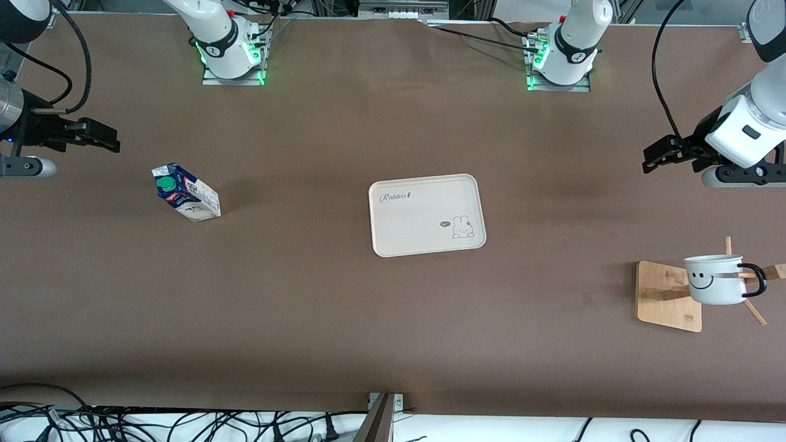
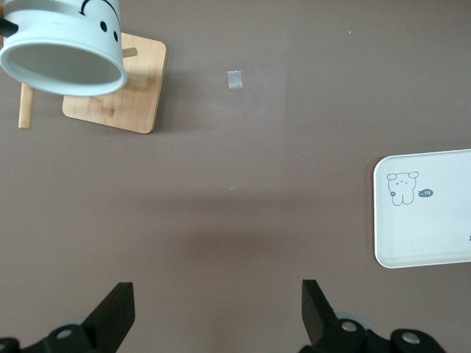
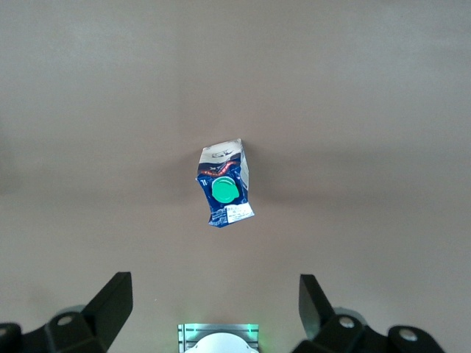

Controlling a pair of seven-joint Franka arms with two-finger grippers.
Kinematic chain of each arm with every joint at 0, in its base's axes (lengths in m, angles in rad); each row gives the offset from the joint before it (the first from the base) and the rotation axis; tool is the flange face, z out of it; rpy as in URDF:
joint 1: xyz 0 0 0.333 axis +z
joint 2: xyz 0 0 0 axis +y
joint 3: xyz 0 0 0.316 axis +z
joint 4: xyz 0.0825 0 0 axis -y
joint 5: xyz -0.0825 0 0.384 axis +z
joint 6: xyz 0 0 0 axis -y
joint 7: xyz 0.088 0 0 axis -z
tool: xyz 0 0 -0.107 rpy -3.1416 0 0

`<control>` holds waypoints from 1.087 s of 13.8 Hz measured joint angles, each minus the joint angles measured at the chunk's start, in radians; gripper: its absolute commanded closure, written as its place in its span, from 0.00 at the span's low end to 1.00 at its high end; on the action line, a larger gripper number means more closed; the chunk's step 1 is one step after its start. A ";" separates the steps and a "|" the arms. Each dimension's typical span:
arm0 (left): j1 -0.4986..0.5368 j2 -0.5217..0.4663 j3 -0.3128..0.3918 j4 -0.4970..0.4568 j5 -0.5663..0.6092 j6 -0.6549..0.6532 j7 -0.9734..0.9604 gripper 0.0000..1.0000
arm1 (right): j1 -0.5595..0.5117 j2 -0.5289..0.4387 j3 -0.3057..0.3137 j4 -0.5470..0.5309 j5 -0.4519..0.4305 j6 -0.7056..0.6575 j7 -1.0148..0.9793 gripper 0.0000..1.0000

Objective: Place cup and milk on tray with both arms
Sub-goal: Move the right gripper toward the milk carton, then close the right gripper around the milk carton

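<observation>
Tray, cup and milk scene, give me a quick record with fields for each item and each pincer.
tray: table centre, nothing on it
cup: hanging by its handle on a peg of the wooden stand, toward the left arm's end
milk: upright on the table, toward the right arm's end
left pincer: open, holding nothing, raised over bare table
right pincer: open, holding nothing, raised over bare table

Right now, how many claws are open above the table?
2. The left claw hangs open over bare table at the left arm's end. The right claw hangs open at the right arm's end, near the milk.
</observation>
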 measured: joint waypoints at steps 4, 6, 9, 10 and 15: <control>0.001 0.001 0.000 0.000 0.000 0.000 0.000 0.00 | 0.002 0.000 0.005 0.001 0.000 0.000 -0.001 0.00; 0.001 0.001 0.000 0.000 0.000 0.000 0.000 0.00 | 0.004 0.005 0.007 0.001 0.000 0.000 -0.002 0.00; 0.001 0.001 0.000 0.000 0.000 0.000 0.000 0.00 | 0.014 0.041 0.010 -0.002 0.000 0.000 -0.002 0.00; 0.001 0.001 0.000 0.000 0.000 0.000 0.000 0.00 | 0.014 0.059 0.011 -0.008 0.000 0.004 -0.002 0.00; 0.001 0.001 0.000 0.000 0.000 0.000 0.000 0.00 | 0.013 0.108 0.010 -0.107 0.000 0.087 -0.002 0.00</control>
